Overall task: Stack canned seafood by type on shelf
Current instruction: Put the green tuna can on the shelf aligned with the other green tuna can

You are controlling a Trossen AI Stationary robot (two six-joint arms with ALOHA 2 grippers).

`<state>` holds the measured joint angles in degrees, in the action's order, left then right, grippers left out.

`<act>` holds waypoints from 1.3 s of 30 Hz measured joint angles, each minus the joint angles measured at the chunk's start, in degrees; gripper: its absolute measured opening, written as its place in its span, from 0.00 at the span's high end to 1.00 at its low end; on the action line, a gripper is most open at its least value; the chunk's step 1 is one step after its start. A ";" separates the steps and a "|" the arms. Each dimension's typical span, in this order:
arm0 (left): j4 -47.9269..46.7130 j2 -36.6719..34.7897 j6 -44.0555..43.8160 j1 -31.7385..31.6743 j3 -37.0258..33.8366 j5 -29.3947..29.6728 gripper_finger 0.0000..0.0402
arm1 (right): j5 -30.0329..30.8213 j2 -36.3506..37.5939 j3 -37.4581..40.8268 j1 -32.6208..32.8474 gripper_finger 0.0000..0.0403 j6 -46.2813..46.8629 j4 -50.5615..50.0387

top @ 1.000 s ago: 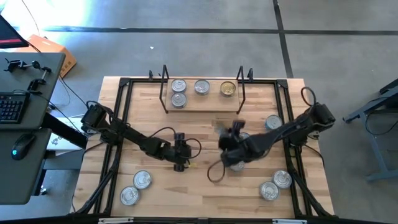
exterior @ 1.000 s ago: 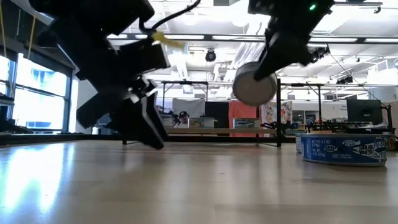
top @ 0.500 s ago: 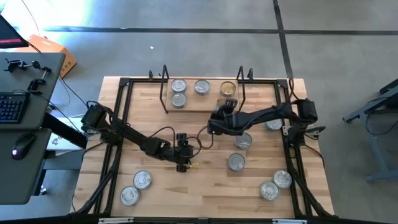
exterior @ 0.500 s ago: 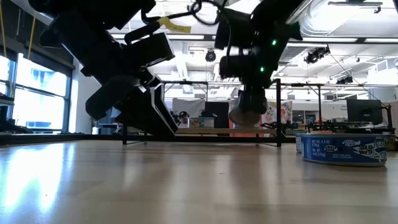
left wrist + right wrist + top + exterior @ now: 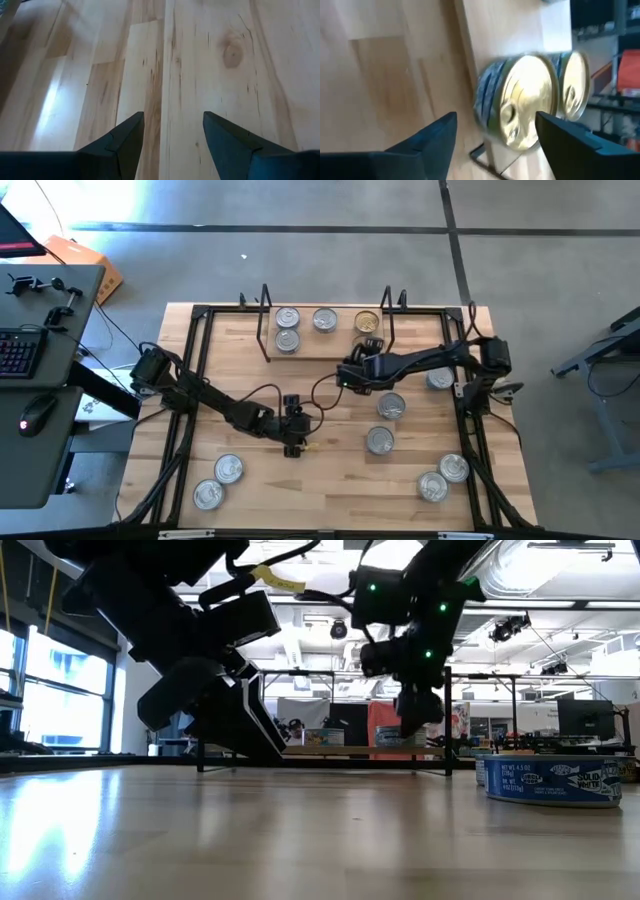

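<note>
The shelf (image 5: 322, 346), a light board between black wire uprights, stands at the table's far middle. On it are three silver-lidded tins (image 5: 287, 317) and a gold-topped tin (image 5: 367, 322). My right gripper (image 5: 357, 362) is open at the shelf's near right part. In the right wrist view (image 5: 496, 125) its fingers stand short of a blurred gold-topped tin (image 5: 520, 100) at the board's near edge, beside the other gold tin (image 5: 575, 85). My left gripper (image 5: 291, 443) hangs open over bare wood (image 5: 173, 125) at the table's middle.
Loose tins lie on the table: two near the left near corner (image 5: 228, 470), two in the middle right (image 5: 390, 407), one by the right rail (image 5: 438, 378), two near the right near corner (image 5: 443, 477). A blue-labelled tin (image 5: 550, 780) stands close in the low view. A black frame borders the table.
My right gripper has carried a tin, lifted clear, from the table's middle toward the far edge and down to the shelf's right part, where it has let go. The tin now sits on the board beyond the open fingers, still blurred. The left gripper has tipped slightly.
</note>
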<state>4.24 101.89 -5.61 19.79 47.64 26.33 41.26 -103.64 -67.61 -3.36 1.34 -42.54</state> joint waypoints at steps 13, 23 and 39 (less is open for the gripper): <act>-12.18 -8.17 -3.50 4.06 0.02 18.36 0.51 | -16.39 5.59 0.02 5.02 0.34 0.39 3.57; -32.82 -20.91 -21.32 6.35 -1.47 25.98 0.51 | -23.45 4.92 0.07 -2.79 0.72 -1.16 3.64; -31.04 -36.22 -34.41 13.44 -12.57 34.82 0.51 | -17.37 5.64 -0.20 -9.72 0.97 3.20 3.67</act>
<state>-26.80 65.66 -40.03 33.23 35.07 61.14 23.89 -98.00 -67.81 -13.08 4.54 -38.87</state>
